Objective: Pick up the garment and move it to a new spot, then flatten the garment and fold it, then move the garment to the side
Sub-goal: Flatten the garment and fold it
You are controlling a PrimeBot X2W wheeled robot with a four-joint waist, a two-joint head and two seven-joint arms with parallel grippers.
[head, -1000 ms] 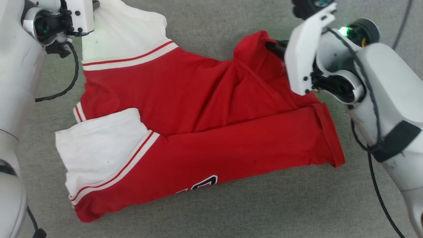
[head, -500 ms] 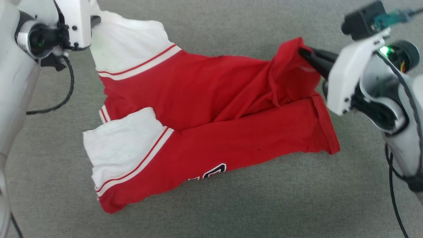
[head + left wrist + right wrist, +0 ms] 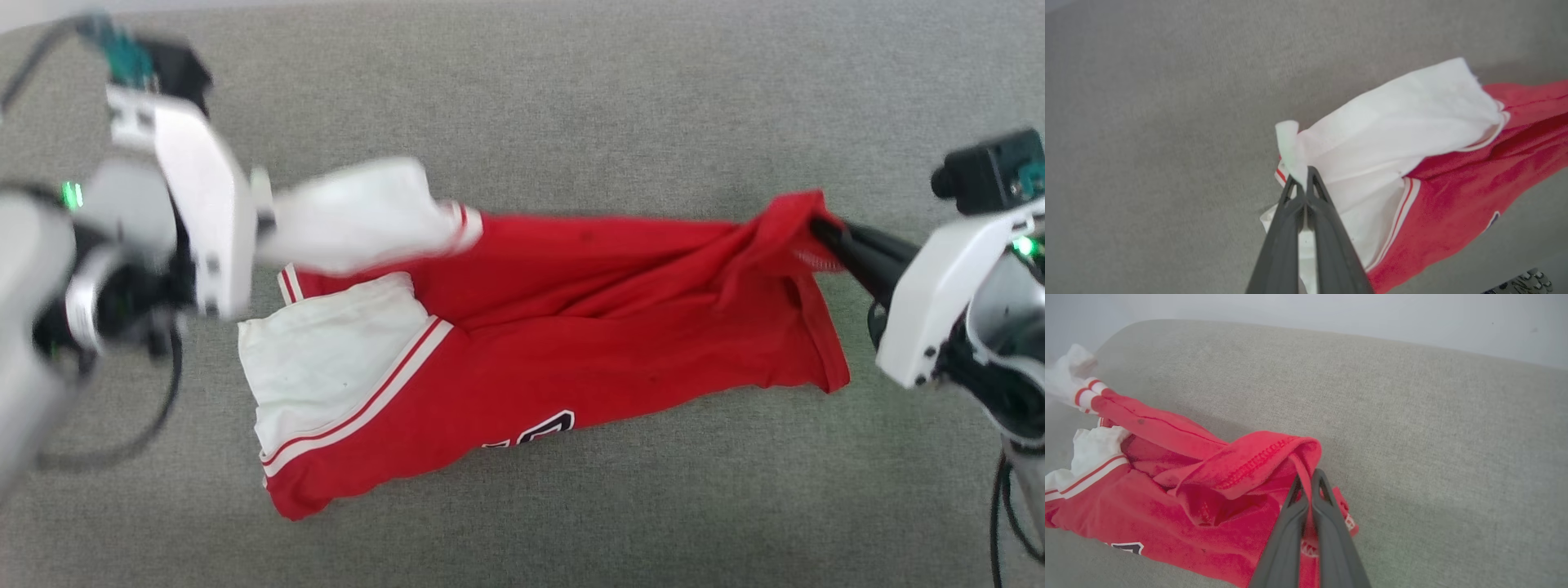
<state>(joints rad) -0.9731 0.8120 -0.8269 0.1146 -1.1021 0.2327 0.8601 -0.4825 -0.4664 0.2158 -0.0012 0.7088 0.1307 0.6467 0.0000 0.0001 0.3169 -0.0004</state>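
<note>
Slippage threatens: left claw (image 3: pixel 1305 179) pinches only a sleeve tip (image 3: pixel 1289 143), right claw (image 3: pixel 1309 477) a thin hem fold (image 3: pixel 1274 457) of the jersey (image 3: pixel 571 343). Harder stretching could pull either free.

Some indoor room: grey fabric-covered surface (image 3: pixel 1433 416), rounded at its edge, before a pale wall (image 3: pixel 1331 310).

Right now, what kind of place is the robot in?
Probably indoors, at a clothes-folding station, though I can't be sure. The garment rests partly on a grey fabric-covered surface with a rounded edge, and a plain pale wall stands behind it.
</note>
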